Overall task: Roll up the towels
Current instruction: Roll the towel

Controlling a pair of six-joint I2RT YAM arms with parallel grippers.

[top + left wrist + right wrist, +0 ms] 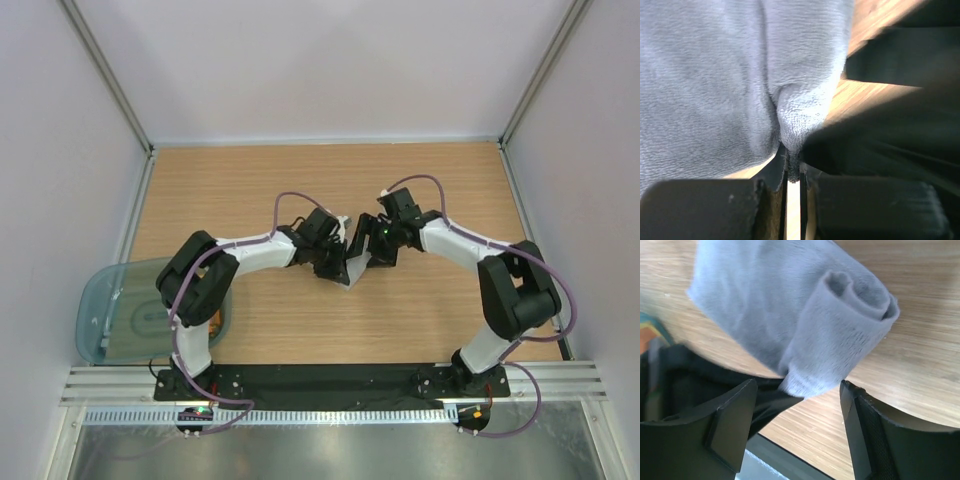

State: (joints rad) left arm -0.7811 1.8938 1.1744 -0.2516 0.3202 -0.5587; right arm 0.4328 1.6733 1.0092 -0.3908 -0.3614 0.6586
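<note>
towel (353, 270) on table (300, 180), between left hand (792, 167) and right hand (796, 389), tub (92, 300) far left

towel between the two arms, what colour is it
The towel is plain light grey, clearest in the right wrist view.

The towel (790, 315) is plain light grey, with no print. The table (250, 190) is pale brown with fine wood grain. The tub (100, 310) is translucent teal. The left arm (250, 255) and right arm (460, 240) are white with black joints, their cables (290, 200) mauve. The left hand (792, 172) and right hand (799, 390) are black.
</note>
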